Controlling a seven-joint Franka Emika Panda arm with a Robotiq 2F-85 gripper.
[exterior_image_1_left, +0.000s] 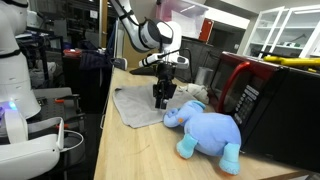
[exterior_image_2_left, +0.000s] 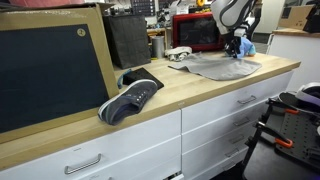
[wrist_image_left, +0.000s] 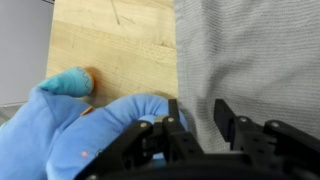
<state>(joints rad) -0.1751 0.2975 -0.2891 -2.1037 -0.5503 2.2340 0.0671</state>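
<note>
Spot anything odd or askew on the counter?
Yes. A shoe lies at the counter front edge, an odd thing for a worktop. The cloth is rumpled, and the plush lies flopped beside the end effector.

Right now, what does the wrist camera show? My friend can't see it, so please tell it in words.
A black gripper, jaws apart, hangs over the edge of a grey cloth. A blue plush toy fills the lower left corner of the picture, close beside the gripper. Both lie on a light wooden table.
</note>
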